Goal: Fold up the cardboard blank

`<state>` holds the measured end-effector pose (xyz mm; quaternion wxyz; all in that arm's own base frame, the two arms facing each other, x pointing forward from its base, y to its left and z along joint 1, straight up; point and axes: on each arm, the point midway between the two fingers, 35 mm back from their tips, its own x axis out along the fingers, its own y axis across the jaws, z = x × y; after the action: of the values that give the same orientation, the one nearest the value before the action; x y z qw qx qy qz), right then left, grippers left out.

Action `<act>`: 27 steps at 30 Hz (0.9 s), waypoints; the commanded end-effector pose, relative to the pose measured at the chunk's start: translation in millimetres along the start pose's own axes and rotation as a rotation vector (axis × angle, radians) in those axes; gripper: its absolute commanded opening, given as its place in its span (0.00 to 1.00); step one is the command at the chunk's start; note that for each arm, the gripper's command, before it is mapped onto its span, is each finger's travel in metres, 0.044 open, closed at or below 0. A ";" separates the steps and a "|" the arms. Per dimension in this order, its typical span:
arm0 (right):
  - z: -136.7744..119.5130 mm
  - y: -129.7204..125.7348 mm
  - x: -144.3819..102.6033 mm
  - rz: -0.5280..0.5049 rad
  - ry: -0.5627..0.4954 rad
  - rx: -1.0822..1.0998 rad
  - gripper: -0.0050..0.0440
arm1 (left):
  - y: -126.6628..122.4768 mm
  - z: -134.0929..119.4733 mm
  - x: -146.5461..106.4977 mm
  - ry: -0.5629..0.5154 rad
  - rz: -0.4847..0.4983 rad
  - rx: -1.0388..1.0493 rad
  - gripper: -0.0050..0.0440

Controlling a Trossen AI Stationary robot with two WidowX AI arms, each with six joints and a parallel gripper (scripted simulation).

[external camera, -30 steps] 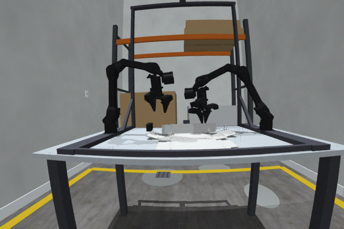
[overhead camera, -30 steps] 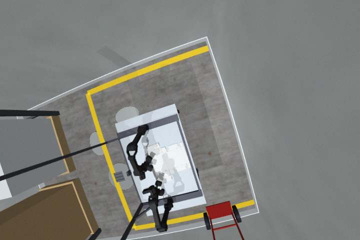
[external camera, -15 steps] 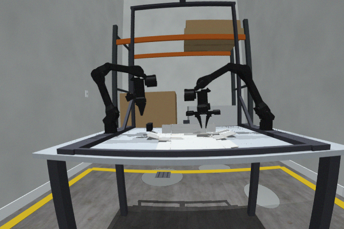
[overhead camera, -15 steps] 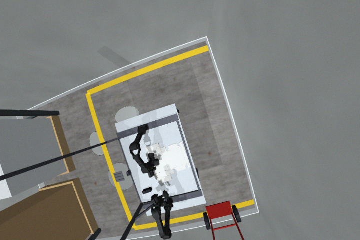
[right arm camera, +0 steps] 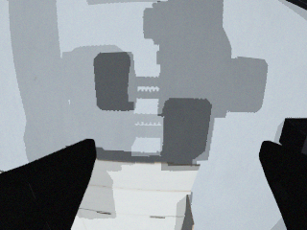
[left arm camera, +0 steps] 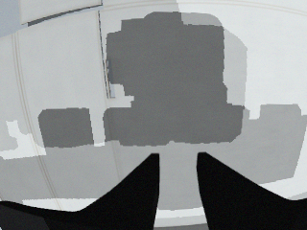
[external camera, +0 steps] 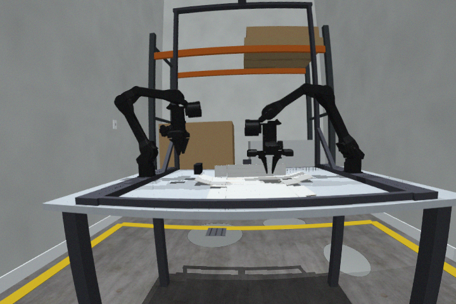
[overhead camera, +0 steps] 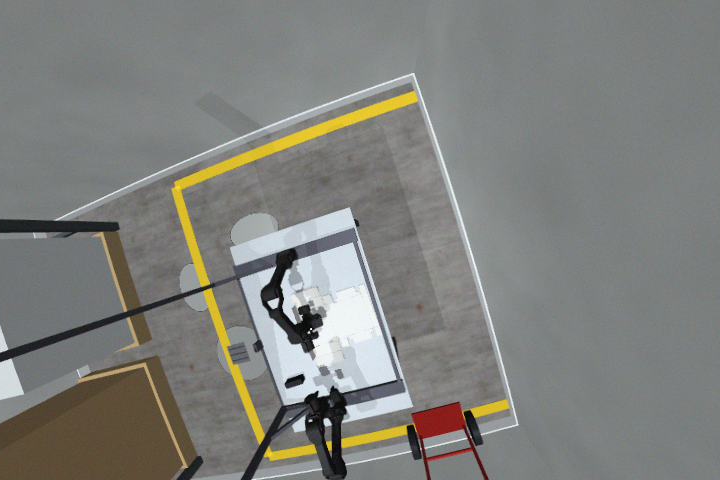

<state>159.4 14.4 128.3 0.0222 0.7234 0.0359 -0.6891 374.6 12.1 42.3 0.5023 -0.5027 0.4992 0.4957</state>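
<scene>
Cardboard blank [overhead camera: 352,316] [external camera: 257,191] [left arm camera: 269,57] [right arm camera: 144,177], pale, creased, has one upright wall [external camera: 240,170]; left pincer [overhead camera: 315,320] [external camera: 270,173] [left arm camera: 177,153] and right pincer [overhead camera: 315,399] [external camera: 182,152] [right arm camera: 181,149] gape open.

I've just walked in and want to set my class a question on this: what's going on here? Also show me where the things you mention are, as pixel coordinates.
Two black robot arms are folding a white cardboard blank [overhead camera: 355,314] [external camera: 253,191] [left arm camera: 269,57] [right arm camera: 144,177]. One long wall [external camera: 239,170] stands up; the front section lies flat. The left gripper [overhead camera: 311,325] [external camera: 270,173] [left arm camera: 177,160], slightly open, and the right gripper [overhead camera: 315,400] [external camera: 180,153] [right arm camera: 181,149], wide open, both hold nothing.

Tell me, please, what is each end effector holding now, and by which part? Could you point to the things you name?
Nothing is held: the left end effector [overhead camera: 314,321] [external camera: 270,173] [left arm camera: 177,160] and right end effector [overhead camera: 314,400] [external camera: 180,153] [right arm camera: 181,149] both have open, unoccupied fingers.
</scene>
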 end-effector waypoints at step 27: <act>-29.3 2.4 1.7 0.012 0.001 -0.795 0.17 | 0.4 -0.8 4.2 0.006 -0.011 -0.005 0.30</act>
<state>180.8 15.0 123.5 0.2658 0.6689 0.2579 -0.6446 370.1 11.9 29.1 0.4968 -0.4987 0.5039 0.5005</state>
